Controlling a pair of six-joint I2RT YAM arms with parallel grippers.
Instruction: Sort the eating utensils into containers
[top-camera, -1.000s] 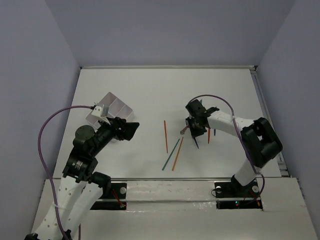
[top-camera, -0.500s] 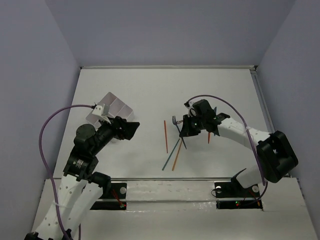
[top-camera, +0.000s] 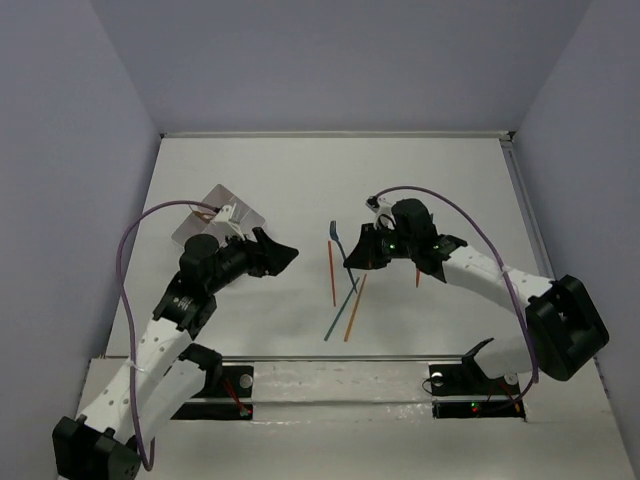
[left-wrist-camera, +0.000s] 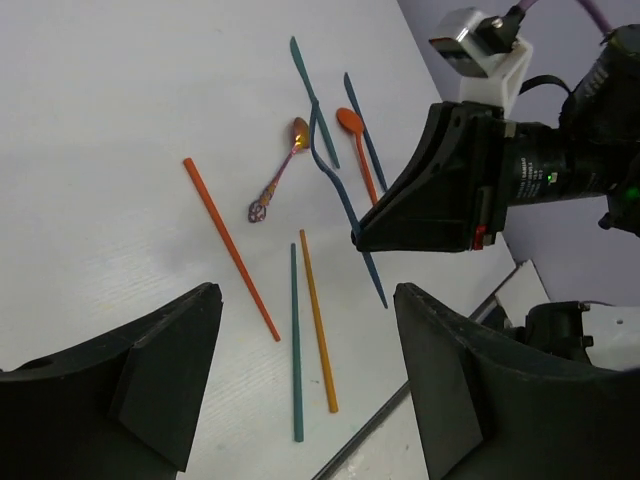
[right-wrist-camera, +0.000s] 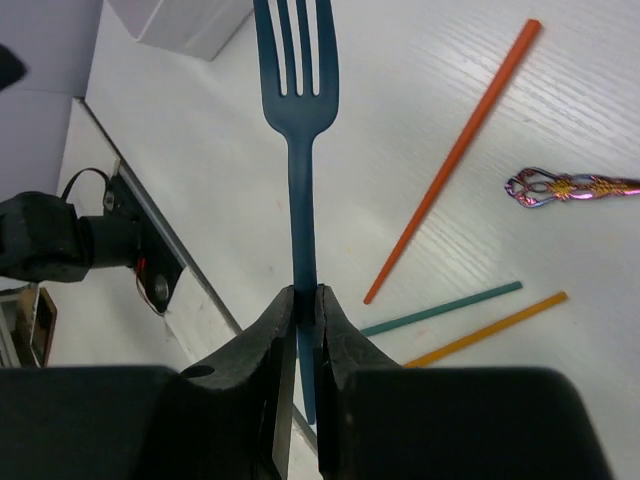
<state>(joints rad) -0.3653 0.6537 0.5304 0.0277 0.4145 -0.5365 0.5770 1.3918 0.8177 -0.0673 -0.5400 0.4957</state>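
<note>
My right gripper (top-camera: 357, 256) is shut on the handle of a dark blue fork (top-camera: 335, 236) and holds it above the table, tines pointing mostly away from me; the right wrist view shows the jaws (right-wrist-camera: 307, 300) pinching the fork (right-wrist-camera: 297, 100). A red-orange stick (top-camera: 332, 272), a teal stick (top-camera: 341, 310) and an orange stick (top-camera: 355, 308) lie below it. A copper spoon (left-wrist-camera: 280, 185), a teal knife (left-wrist-camera: 312, 100) and an orange spoon (left-wrist-camera: 355, 140) lie further right. My left gripper (top-camera: 276, 255) is open and empty, left of the sticks. The whitish tray (top-camera: 205, 210) sits behind it, partly hidden.
The table's near edge rail (top-camera: 330, 362) runs just below the sticks. A purple cable (top-camera: 130, 250) loops over the left arm. A corner of the tray shows in the right wrist view (right-wrist-camera: 180, 20). The grey walls close in at left and right.
My right gripper has carried the blue fork up and to the left, over the sticks. My left arm has swung right and forward, towards the sticks.
</note>
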